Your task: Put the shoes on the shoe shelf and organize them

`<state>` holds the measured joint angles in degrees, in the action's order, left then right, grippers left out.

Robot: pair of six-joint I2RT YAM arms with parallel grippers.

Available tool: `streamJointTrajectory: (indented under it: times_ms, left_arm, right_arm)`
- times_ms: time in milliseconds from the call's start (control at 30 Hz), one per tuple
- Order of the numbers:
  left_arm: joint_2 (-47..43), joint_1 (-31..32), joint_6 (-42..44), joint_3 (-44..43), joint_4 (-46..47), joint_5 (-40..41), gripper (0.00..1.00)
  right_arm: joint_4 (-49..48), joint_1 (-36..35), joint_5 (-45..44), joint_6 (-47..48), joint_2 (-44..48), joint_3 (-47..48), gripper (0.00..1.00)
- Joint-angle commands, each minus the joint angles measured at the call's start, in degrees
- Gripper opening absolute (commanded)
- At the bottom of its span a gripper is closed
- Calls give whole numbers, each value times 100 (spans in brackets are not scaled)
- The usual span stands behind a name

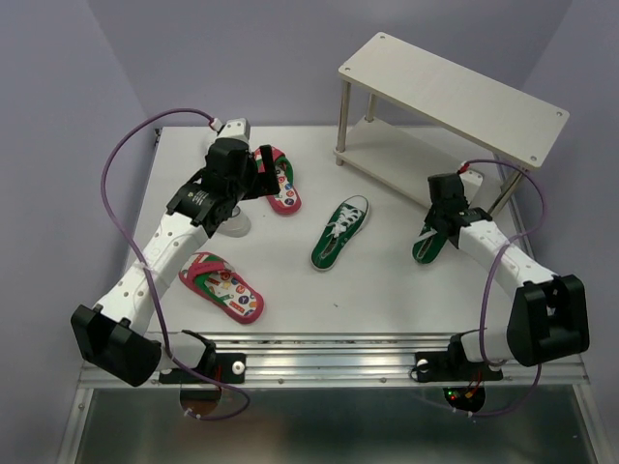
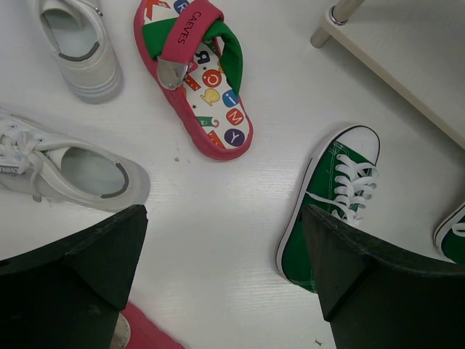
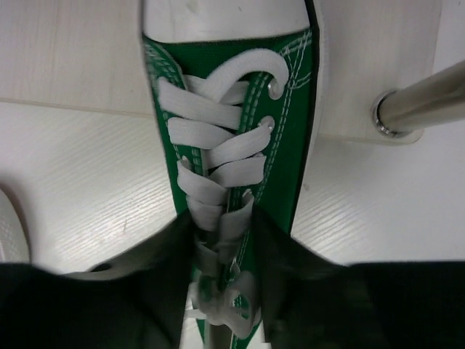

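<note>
While right end effector (image 3: 225, 227) straddles green sneaker (image 3: 218, 138) | left end effector (image 2: 224, 218) wide-open

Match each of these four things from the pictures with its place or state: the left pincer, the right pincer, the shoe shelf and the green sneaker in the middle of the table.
Things
A. left pincer
B. right pincer
C. shoe shelf
D. middle green sneaker

Places or states
1. lies by itself on its sole, away from both arms
2. wide open, holding nothing
3. stands at the far right of the table
4. fingers on either side of the laces of the second green sneaker

Pairs: A-2, B-4, C-3, D-1
</note>
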<state>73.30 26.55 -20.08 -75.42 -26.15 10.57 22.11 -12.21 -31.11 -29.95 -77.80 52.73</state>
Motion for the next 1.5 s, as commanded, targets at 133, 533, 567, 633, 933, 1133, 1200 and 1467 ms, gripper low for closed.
streamJointTrajectory:
  times_ms: [133,533,567,633,933,1133,1200,1467]
  left_arm:
    - [-246,26,118,62,-21,86,98]
    - [-325,17,179,264,119,77,98]
    - [-316,26,197,264,136,77,98]
    - [-290,26,215,273,163,68,98]
    - [-123,26,223,273,233,7,98]
    - [-52,26,197,238,277,15,98]
    - [-9,26,188,203,286,7,98]
    - [150,26,118,115,312,-20,98]
  right_arm:
    - [-779,52,-53,-291,440,-201,62]
    - [267,-377,238,-1187,1276,-597,93]
    - [320,-457,194,-1240,1311,-641,98]
    - [451,-720,10,-1424,1355,-807,100]
    - [399,-1056,-501,-1715,1040,-1256,85]
    - [338,-1056,-493,-1680,854,-1291,62]
    - [364,-1056,-387,-1689,828,-1274,59]
    - [610,-1108,-88,-1979,1074,-1388,69]
